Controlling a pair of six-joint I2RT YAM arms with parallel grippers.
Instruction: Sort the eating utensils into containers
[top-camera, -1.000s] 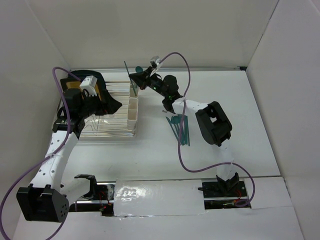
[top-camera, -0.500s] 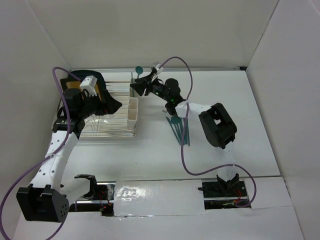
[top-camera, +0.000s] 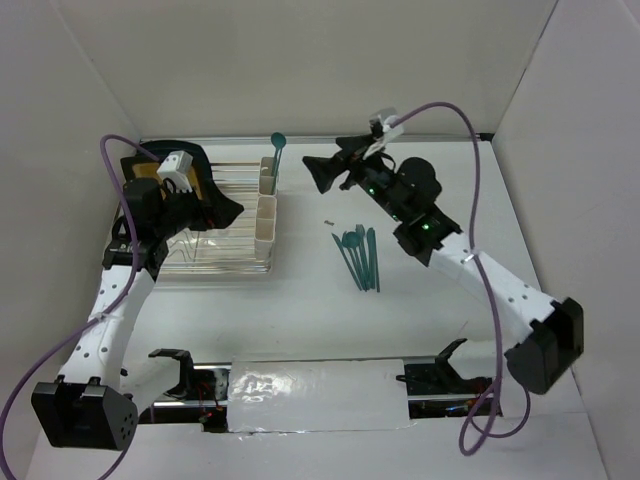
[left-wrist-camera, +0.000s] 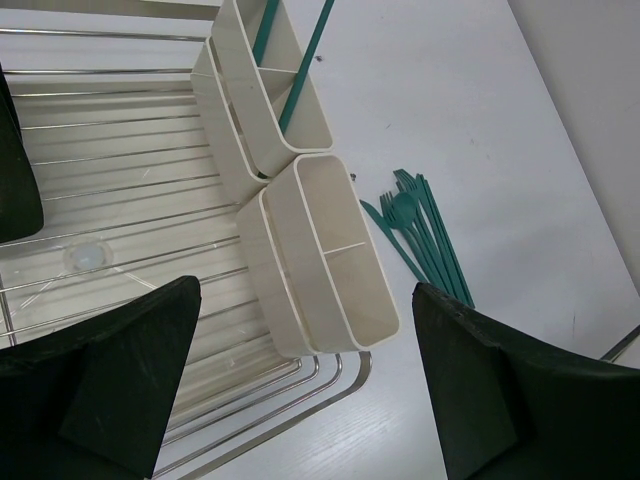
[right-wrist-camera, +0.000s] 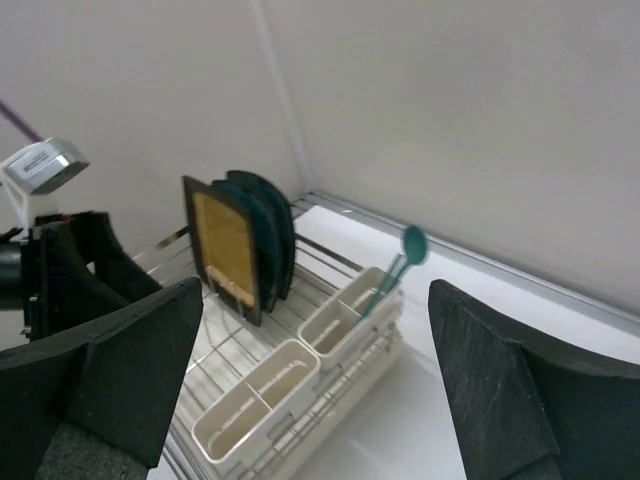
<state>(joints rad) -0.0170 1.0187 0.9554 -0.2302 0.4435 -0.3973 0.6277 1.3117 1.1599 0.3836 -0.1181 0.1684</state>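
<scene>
Early days. You had a spoon standing in the far cup. The left wrist view showed two teal handles in it, so likely two pieces were sorted. The near cup was empty. The rest of the utensils lay bunched on the table, right of the rack: a fork, a spoon and some knives, exact count unclear. Your right claw hung between cups and pile, spread, holding nothing. Your left claw hovered over the rack, also spread and empty. I'd judge most of the job remained: pick from the pile, drop by type.
</scene>
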